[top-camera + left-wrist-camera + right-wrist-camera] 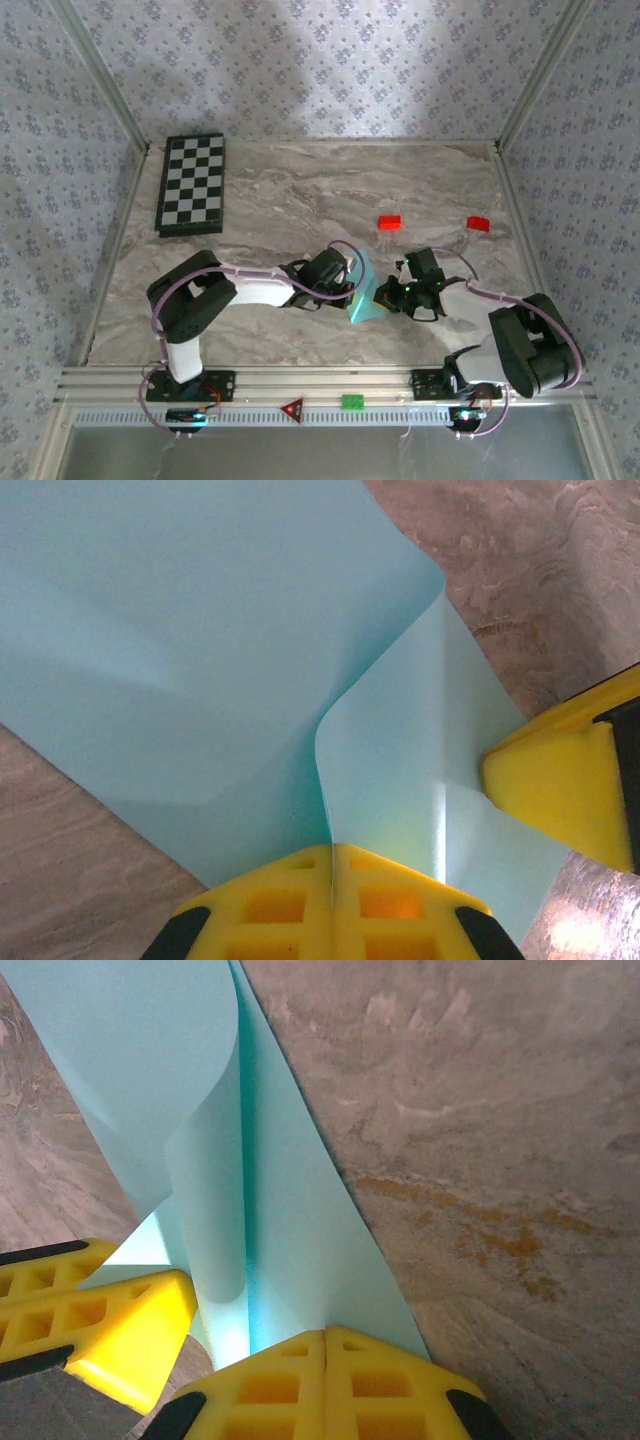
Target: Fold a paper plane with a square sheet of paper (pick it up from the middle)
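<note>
The light cyan sheet of paper (366, 297) stands folded and curled between the two grippers, near the front middle of the table. My left gripper (350, 287) holds it from the left. In the left wrist view its yellow jaws (332, 858) are pressed together on a paper edge, and the sheet (200, 650) bends into a raised flap. My right gripper (388, 295) grips the other side. In the right wrist view that gripper (325, 1345) is shut on the paper (290, 1230), which curls into a tube-like fold beside the left gripper's fingers (115, 1325).
A chessboard (192, 184) lies at the back left of the marble table (300, 200). Two small red blocks (389, 222) (478, 224) sit behind the grippers. A green block (353, 402) and a red triangle (292, 408) rest on the front rail.
</note>
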Motion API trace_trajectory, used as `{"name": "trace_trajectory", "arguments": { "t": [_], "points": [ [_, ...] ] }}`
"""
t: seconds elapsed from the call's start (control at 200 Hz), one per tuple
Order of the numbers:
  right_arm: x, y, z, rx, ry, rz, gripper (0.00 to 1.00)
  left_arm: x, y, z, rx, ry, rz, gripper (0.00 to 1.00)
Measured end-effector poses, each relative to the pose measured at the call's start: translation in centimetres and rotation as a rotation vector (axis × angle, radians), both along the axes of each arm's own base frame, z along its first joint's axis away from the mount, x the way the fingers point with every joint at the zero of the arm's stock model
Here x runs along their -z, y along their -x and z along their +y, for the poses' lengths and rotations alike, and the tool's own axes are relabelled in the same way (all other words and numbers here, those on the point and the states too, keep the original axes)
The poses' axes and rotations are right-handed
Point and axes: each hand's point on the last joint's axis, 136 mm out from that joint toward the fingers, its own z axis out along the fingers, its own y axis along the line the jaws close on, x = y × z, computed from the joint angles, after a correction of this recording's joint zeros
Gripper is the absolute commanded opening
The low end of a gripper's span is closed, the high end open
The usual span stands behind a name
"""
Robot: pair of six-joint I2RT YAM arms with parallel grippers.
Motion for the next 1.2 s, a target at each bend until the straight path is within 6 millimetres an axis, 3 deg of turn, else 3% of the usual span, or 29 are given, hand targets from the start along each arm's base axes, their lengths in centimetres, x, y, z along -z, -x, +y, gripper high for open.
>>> {"name": "trace_trajectory", "arguments": {
  "t": [0.485, 0.69, 0.87, 1.024, 1.199],
  "points": [
    [0.0, 0.0, 0.1, -0.007, -0.004, 0.001, 0.08, 0.2, 0.1, -0.5, 0.015, 0.026, -0.001, 0.01],
    [0.0, 0.0, 0.0, -0.005, 0.000, 0.009, 0.13, 0.3, 0.1, -0.5, 0.013, 0.040, -0.007, 0.01],
    [-1.3, -0.1, -0.2, 0.008, -0.013, -0.022, 0.15, 0.3, 0.1, -0.5, 0.015, 0.042, -0.007, 0.01],
    [-3.1, -0.9, 0.5, 0.015, -0.058, -0.076, 0.07, 0.2, 0.1, -0.5, 0.015, 0.038, -0.005, 0.00],
    [-3.6, -1.8, 1.9, 0.009, -0.085, -0.084, 0.01, 0.2, 0.1, -0.6, 0.015, 0.035, -0.002, 0.00]
  ]
}}
